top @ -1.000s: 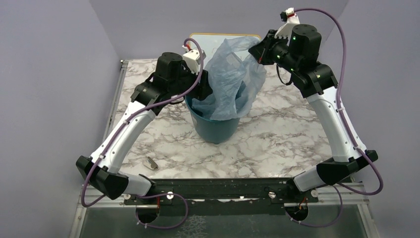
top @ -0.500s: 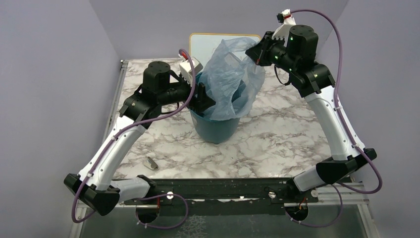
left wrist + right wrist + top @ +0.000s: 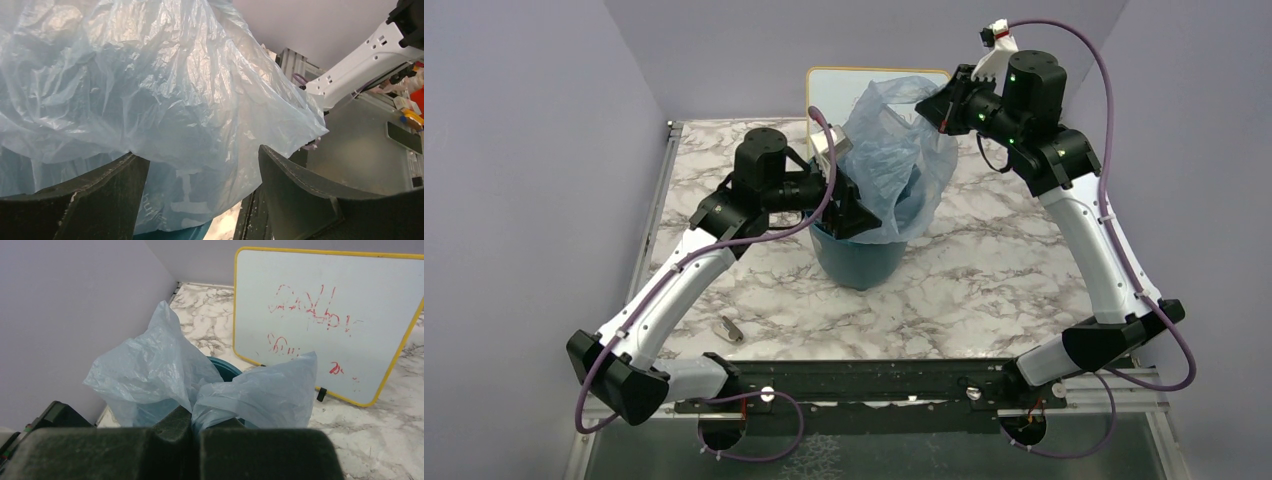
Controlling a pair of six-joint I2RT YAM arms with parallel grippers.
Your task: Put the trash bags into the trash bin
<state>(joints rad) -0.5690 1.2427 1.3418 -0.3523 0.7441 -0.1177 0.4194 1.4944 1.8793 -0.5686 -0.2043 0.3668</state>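
Above the teal trash bin point(image 3: 861, 262) my right claw point(image 3: 943, 105) pinches the blue trash bag's point(image 3: 892, 165) top, its bottom draped inside, while my spread left claw point(image 3: 844, 208) must next press it down.

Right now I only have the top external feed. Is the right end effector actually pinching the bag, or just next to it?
Observer: Pinching it. In the right wrist view the right end effector is shut, with the trash bag bunched between the fingers.
Operator: And the left one? I see it beside the bag from up here.
Observer: The left wrist view shows the left end effector open, with the bag's plastic hanging in the gap and nothing clamped.
Operator: Anything behind the bin I should know about?
Observer: A whiteboard with a yellow frame and red scribbles stands behind the trash bin.
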